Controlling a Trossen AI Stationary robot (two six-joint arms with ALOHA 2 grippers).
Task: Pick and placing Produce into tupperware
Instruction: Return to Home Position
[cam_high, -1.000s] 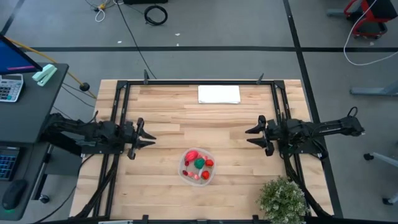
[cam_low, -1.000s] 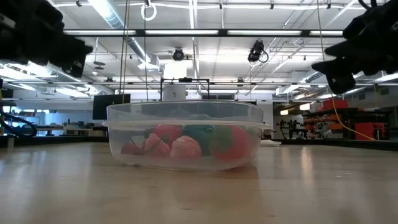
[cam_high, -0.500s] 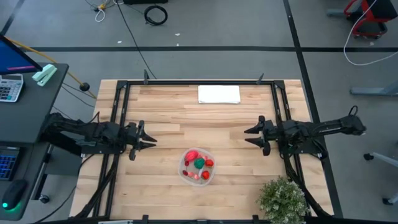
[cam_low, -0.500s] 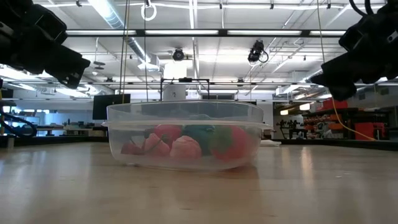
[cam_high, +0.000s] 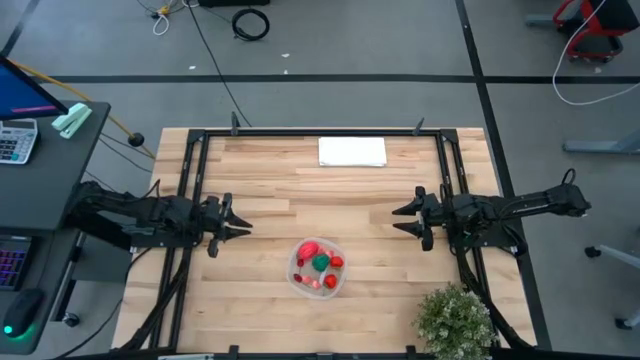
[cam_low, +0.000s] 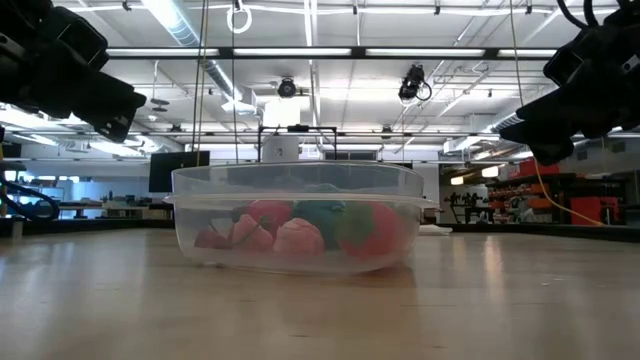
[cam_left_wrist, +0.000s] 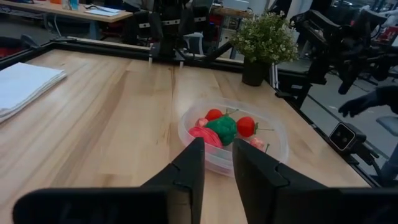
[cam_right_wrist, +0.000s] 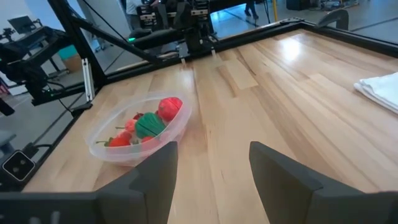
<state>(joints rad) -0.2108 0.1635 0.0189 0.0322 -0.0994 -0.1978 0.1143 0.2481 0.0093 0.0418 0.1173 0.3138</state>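
Light wood table (cam_high: 270, 170) in an open workshop, with grey floor all round. The tupperware (cam_high: 293, 270) sits toward the table's 6 o'clock edge. All visible produce (cam_high: 318, 262) is inside it: reds and pinks with one green piece in the middle. No loose pieces show on the wood in any view.

The container and its contents match the earlier frames, with no shift. Only the arms changed. Over the last second the left gripper (cam_high: 238, 215) dipped a little and eased inward, and since the half-second mark it has held steady. It sits at 10 o'clock from the tupperware, well apart, with its fingers a little apart and nothing between them. The right gripper (cam_high: 400, 219), at 2 o'clock from the tupperware and also well apart, crept slightly toward centre. Its fingers are about half open and empty.

Both arms are clear of the container, raised off the wood and nearly mirrored, so they are likely settling into rest poses. Judgement: filling is done and only parking remains.

A folded white cloth (cam_high: 352, 151) lies at 12 o'clock and a bushy plant (cam_high: 455, 318) stands at 4 o'clock. Both are untouched.
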